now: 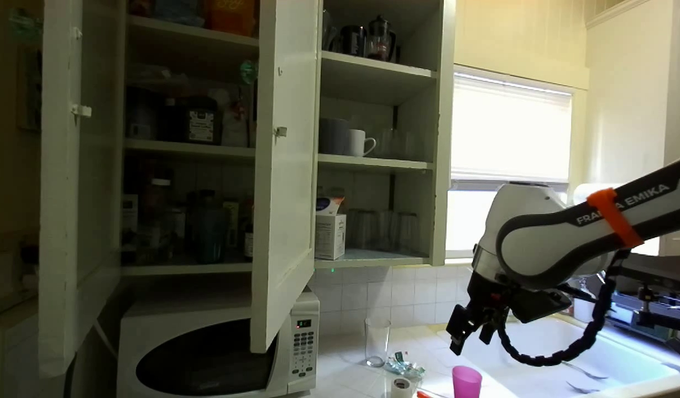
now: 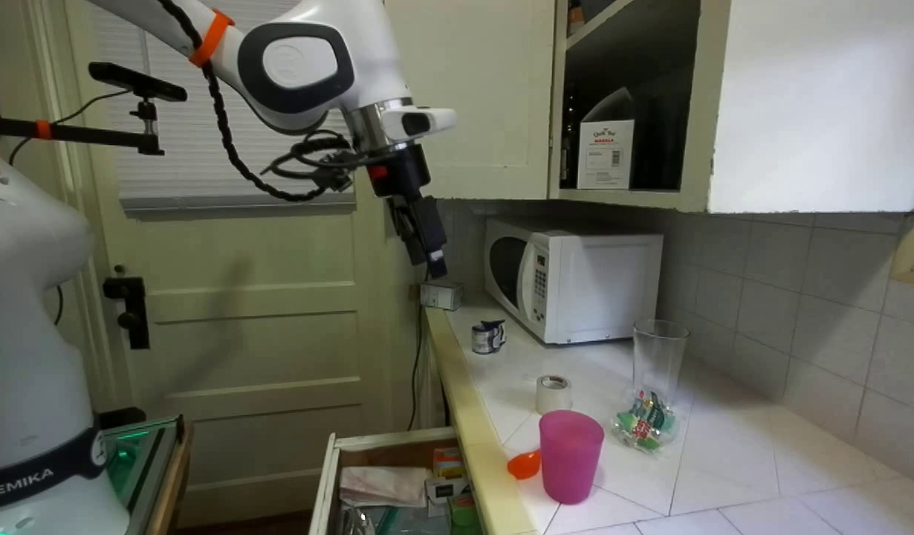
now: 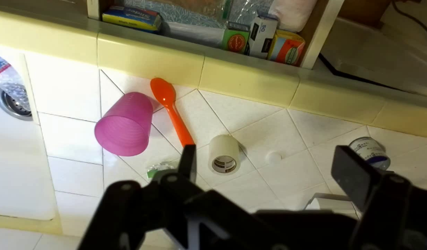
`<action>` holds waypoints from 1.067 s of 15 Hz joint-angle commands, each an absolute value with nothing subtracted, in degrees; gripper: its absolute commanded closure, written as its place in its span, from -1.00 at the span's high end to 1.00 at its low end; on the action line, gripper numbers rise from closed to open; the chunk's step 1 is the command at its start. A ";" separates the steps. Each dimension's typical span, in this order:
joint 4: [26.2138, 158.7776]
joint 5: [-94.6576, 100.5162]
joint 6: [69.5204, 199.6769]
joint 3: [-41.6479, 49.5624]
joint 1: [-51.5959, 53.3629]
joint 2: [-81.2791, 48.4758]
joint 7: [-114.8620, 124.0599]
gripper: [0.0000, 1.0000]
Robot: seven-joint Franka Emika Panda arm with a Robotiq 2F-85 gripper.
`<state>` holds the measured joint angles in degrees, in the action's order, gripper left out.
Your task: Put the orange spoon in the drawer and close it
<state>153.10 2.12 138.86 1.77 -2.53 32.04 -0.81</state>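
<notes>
- My claw (image 3: 269, 170): spread wide, up above the worktop (image 3: 74, 139).
- Tape roll (image 3: 224, 151): on worktop, shows btwn my claw's two sides in wrist view.
- Orange spoon (image 3: 177, 121): lying on worktop nr tape, bowl end twd yellow edge (image 3: 248, 81), handle running twd my claw in wrist view.
- Pink cup (image 3: 130, 118): upright, just beside spoon.
- Sm. can (image 3: 369, 151): on worktop, partly hidden by my claw in wrist view.
- Drawer (image 3: 323, 34): standing open below yellow edge, w/ boxes (image 3: 262, 36) & other bits in it.
- Tall glass (image 2: 661, 349): upright nr tiled wall (image 2: 784, 297), clear packet (image 2: 646, 423) just beside it.
- Microwave (image 2: 605, 286): on worktop nr can.
</notes>
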 commanded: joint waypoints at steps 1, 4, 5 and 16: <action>149.18 -2.50 144.50 7.18 0.55 21.22 -8.93 1.00; 143.31 -8.20 144.05 9.47 2.58 12.92 -13.61 1.00; 140.91 -9.13 143.12 9.11 2.51 10.32 -13.70 1.00; 118.38 -3.29 140.12 3.86 -0.28 -15.97 -4.23 1.00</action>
<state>124.25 -5.11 143.38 4.74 1.07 -9.81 -6.61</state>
